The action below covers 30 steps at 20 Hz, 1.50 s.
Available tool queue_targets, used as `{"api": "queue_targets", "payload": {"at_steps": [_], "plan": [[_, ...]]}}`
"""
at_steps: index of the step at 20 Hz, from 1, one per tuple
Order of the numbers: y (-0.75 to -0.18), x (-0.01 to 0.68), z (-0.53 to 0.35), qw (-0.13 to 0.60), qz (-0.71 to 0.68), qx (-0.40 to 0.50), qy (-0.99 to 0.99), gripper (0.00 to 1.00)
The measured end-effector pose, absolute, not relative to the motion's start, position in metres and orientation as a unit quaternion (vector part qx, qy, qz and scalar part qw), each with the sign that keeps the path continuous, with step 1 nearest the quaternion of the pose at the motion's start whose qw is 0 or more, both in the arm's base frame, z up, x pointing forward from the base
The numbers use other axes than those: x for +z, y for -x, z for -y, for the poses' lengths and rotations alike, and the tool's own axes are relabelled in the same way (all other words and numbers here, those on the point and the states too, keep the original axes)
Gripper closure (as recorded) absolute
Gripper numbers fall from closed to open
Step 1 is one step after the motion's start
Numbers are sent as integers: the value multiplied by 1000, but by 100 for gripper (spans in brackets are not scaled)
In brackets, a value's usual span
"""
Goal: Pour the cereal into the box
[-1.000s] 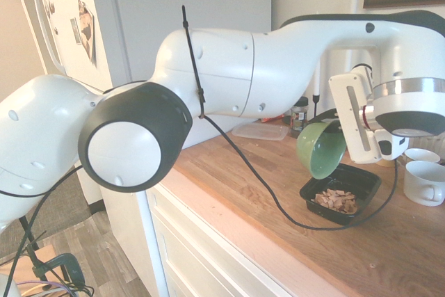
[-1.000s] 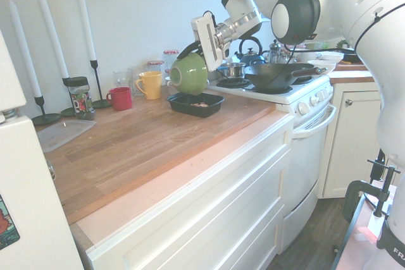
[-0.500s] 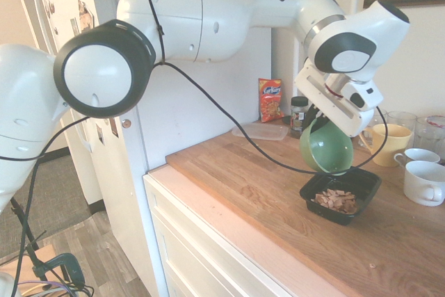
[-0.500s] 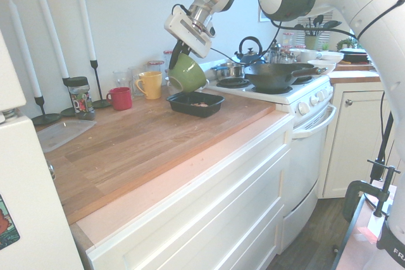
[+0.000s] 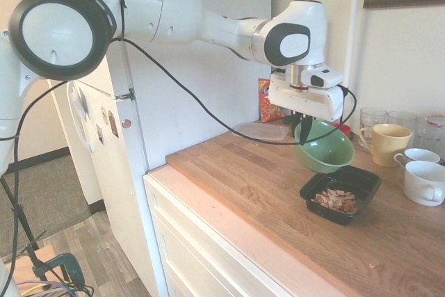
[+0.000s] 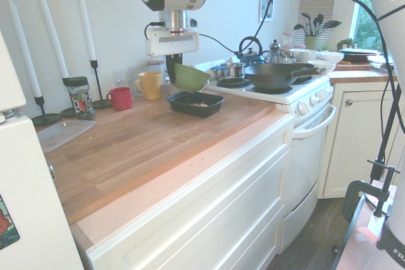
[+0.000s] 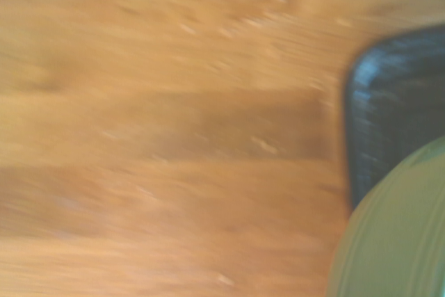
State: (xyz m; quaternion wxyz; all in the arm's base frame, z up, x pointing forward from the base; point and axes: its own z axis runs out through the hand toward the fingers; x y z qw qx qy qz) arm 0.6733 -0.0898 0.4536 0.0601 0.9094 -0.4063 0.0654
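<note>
The gripper (image 5: 304,122), its fingers clamped on the rim of the tilted green bowl (image 5: 325,148), has the black box (image 5: 316,204) holding the cereal (image 5: 336,201) below at about five o'clock in the first exterior view.

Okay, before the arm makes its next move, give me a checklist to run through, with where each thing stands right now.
1. Cereal lies in the black box: ok.
2. Green bowl gripped at its rim by the gripper: ok, the fingers are shut on it.
3. Bowl emptied: ok as far as its visible inside shows; its near wall hides some of it.
4. Bowl level for setting down: not ok, it tilts toward the box.
5. Bowl raised off the counter: ok, it hangs up by the box.
6. Bowl clear of the box's rim: cannot tell, they overlap in view.
</note>
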Motion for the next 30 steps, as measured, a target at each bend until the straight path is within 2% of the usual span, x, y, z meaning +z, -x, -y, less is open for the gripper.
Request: {"api": "queue_targets", "payload": {"at_steps": [4, 15, 18, 23, 24, 30], "plan": [[-668, 434, 18, 120, 379, 83, -914, 100], [-675, 359, -104, 132, 327, 63, -934, 100], [-682, 334, -123, 144, 319, 64, -934, 100], [-691, 330, -131, 158, 319, 74, -932, 100], [-691, 329, -132, 159, 319, 73, -931, 0], [-690, 328, -135, 158, 324, 69, -930, 0]]}}
